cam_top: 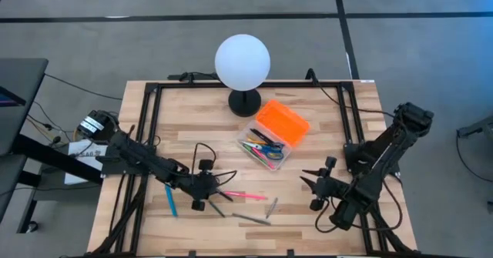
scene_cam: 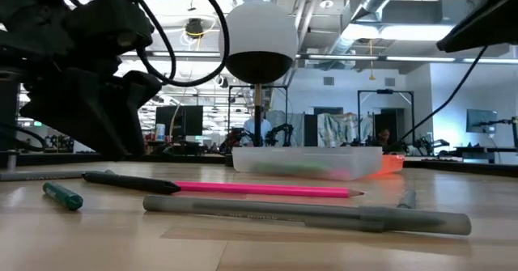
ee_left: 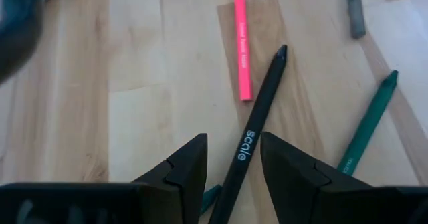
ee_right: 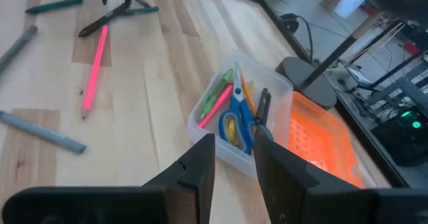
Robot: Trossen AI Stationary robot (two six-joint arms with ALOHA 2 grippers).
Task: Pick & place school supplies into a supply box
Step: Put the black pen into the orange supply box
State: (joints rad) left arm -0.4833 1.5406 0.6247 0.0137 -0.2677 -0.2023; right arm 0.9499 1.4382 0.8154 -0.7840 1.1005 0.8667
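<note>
Left gripper (ee_left: 233, 164) sits low at the lower left of the high view, fingers spread with the black pen (ee_left: 257, 127) lying between them. In the left wrist view the pen runs straight out from the gap between the fingers, its long axis along your line of reach, tip pointing away toward the pink pencil (ee_left: 241, 40). You cannot tell whether the pads touch the barrel yet; read it as straddled, not pinched.

Supply box (cam_top: 266, 145) lies up and to the right of this gripper in the high view, near the frame's centre, orange lid (cam_top: 283, 123) open beside it, scissors and pens already inside.

Right gripper (ee_right: 233, 158) hangs at the lower right of the high view, fingers apart on nothing, closer to the box than to the loose pens.

Judgement: your left arm is the nearer one for this pen. Close across the barrel, then carry up and right.
</note>
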